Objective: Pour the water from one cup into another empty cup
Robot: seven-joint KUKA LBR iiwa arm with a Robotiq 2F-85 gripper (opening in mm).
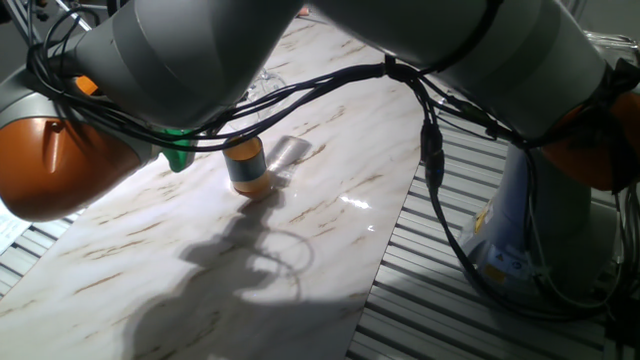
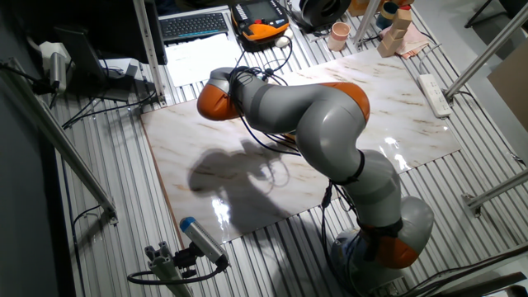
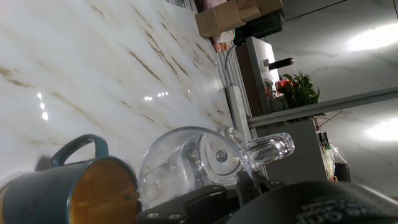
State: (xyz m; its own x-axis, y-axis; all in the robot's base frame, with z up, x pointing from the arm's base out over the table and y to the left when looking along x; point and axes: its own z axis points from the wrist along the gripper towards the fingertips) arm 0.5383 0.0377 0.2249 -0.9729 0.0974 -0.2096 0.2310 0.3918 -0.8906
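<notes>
hand view shows the end effector point(image 3: 239, 186) grasping the tilted glass cup point(image 3: 186, 163) just right of the teal cup point(image 3: 68, 190) on the desk point(image 3: 93, 68), so pouring seems underway; next, tip further with the rim over the orange mouth.

Arm point(image 1: 300, 40) hid the gripper in both fixed views; teal cup point(image 3: 68, 190) was cropped at hand-view bottom edge.
</notes>
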